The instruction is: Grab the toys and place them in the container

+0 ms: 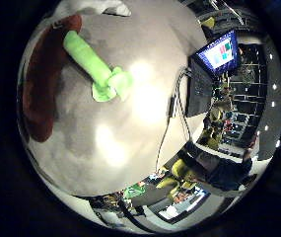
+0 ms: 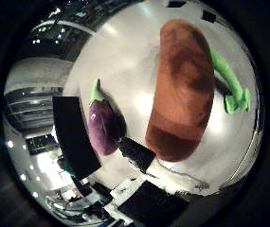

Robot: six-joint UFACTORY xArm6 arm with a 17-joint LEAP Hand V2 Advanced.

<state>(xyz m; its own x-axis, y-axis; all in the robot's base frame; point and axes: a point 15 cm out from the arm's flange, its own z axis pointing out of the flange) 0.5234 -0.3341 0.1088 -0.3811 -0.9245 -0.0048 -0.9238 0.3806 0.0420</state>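
Brown potato-shaped toy (image 2: pixel 182 90) lies on the white table (image 1: pixel 130 148), filling much of the thumb-side view, so I judge it closest to the palm; its long axis runs 12–6 there, green toy (image 1: pixel 98 69) just beside it at 3 o'clock. Thumb-side alone shows the purple eggplant (image 2: pixel 102 126), at 9 o'clock, by a black container (image 2: pixel 73 137); the little-finger side alone shows a laptop (image 1: pixel 214 64). Hand's fingers: can't tell.

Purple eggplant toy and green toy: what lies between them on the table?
The brown plush toy lies between the eggplant and green toy, in the thumb-side view.
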